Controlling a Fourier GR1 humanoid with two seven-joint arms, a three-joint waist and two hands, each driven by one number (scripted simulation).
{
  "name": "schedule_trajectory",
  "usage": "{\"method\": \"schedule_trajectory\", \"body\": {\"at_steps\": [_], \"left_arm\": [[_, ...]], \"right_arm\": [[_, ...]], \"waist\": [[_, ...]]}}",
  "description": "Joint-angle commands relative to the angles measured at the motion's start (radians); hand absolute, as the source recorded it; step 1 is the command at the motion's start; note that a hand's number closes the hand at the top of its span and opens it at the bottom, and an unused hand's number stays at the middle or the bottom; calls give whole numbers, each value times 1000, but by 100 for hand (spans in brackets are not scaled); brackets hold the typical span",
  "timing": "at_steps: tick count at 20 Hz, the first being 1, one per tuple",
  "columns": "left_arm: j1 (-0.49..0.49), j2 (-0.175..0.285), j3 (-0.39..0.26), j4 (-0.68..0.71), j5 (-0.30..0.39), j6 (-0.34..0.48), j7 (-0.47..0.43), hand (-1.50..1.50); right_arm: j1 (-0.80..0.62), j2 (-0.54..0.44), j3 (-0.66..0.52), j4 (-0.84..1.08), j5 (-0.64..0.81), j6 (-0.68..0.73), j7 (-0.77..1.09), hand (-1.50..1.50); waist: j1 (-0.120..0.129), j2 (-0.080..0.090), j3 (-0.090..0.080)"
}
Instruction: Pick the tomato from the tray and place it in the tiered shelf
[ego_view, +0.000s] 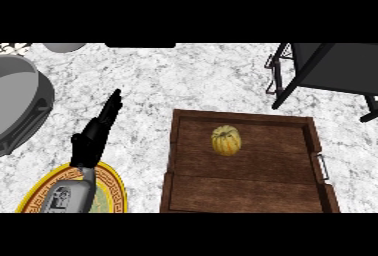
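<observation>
The shelf (328, 62) is cut by the top and right edges; only part of its dark frame, some legs and one panel show. The near end of the tray (244, 197) runs out at the lower edge. The left forearm (70, 197) covers the middle of the plate (111, 182), whose near part is also cut off. A grey basin (18, 105) leaves at the left edge. A pale thing (65, 47) and a dark bar (140, 45) at the top edge show too little to name.

Even, fairly bright light lies on the pale tabletop (184, 75), without glare or hard cast shadows. The dark wooden tray (244, 192) looks dimmer, with soft shading along its inner walls.
</observation>
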Motion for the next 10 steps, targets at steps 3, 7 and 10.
{"method": "schedule_trajectory", "body": {"at_steps": [3,7,10], "left_arm": [[13,-31,-28,-10,-22,22,6,0],[-27,-15,-4,-11,-1,4,35,0],[-45,-2,21,38,1,7,11,0]], "right_arm": [[12,-15,-1,-23,10,-5,82,-150],[41,-11,-46,-64,-117,-20,8,-150],[23,-19,-59,-125,-179,33,30,-150]], "waist": [[-2,-1,2],[-5,0,3],[-9,-1,2]]}}
